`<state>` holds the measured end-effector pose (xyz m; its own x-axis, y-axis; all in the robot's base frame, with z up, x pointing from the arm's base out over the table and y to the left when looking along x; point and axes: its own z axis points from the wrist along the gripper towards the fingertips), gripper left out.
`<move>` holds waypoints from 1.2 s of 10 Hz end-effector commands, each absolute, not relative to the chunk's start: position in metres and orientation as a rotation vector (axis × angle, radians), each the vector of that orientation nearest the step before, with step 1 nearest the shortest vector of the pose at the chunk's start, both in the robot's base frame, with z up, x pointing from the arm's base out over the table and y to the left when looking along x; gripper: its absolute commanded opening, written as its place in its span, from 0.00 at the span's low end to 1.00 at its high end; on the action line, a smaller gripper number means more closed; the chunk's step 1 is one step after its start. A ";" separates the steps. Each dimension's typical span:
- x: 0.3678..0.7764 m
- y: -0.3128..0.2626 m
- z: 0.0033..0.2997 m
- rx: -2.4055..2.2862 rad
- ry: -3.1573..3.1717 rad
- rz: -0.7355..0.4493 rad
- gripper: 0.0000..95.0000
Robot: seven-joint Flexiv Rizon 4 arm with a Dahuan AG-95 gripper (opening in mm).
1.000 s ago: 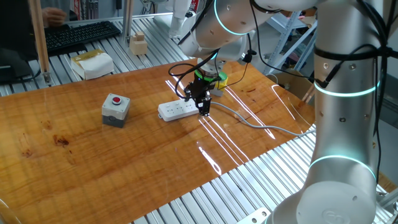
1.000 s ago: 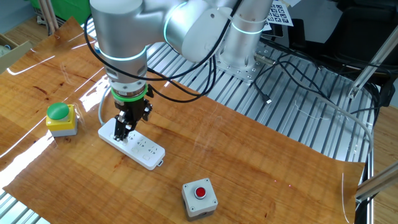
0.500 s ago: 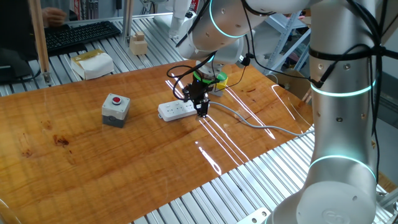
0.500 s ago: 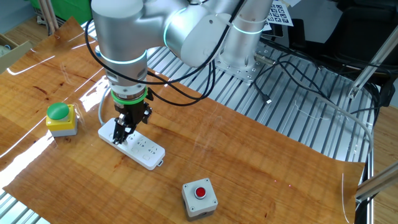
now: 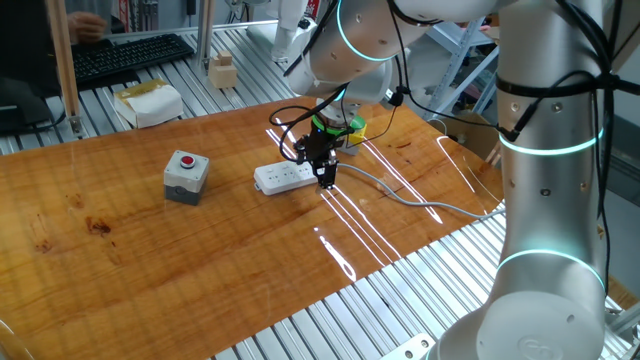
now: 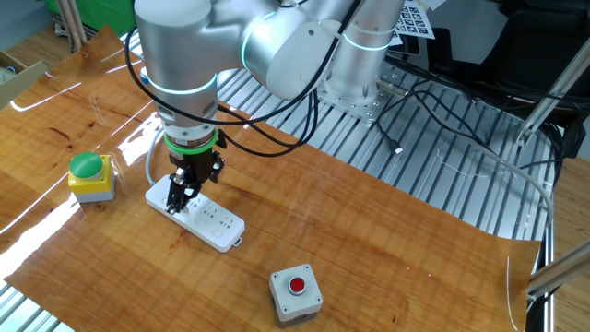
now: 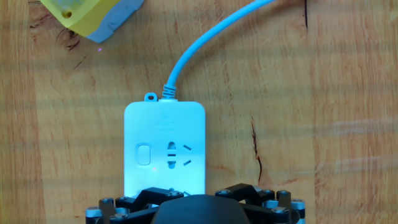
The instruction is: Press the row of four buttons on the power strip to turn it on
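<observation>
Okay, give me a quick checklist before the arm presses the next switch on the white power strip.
1. Black two-finger gripper over the long white plastic power strip, at its cable end: ok.
2. Gripper pointing down at the strip: ok.
3. Fingertip touching a switch: cannot tell; the hand view doesn't show the fingertips clearly.
4. Small white switch beside the end socket visible and unobstructed: ok.
5. Yellow box with green cap and grey box with red button apart from the strip: ok.
6. Grey cable leading away across the wooden table: ok.
</observation>
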<state>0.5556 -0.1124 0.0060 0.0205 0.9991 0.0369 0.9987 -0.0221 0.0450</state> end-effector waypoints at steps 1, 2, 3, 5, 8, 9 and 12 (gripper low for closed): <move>0.556 -0.112 0.001 2.245 2.183 0.100 1.00; 0.557 -0.112 -0.001 2.247 2.181 0.102 1.00; 0.557 -0.111 -0.002 2.247 2.177 0.104 1.00; 0.557 -0.111 -0.003 2.246 2.179 0.107 1.00; 0.557 -0.112 -0.001 2.225 2.192 0.086 1.00; 0.555 -0.114 0.006 2.218 2.208 0.084 1.00; 0.554 -0.118 0.026 2.219 2.234 0.062 1.00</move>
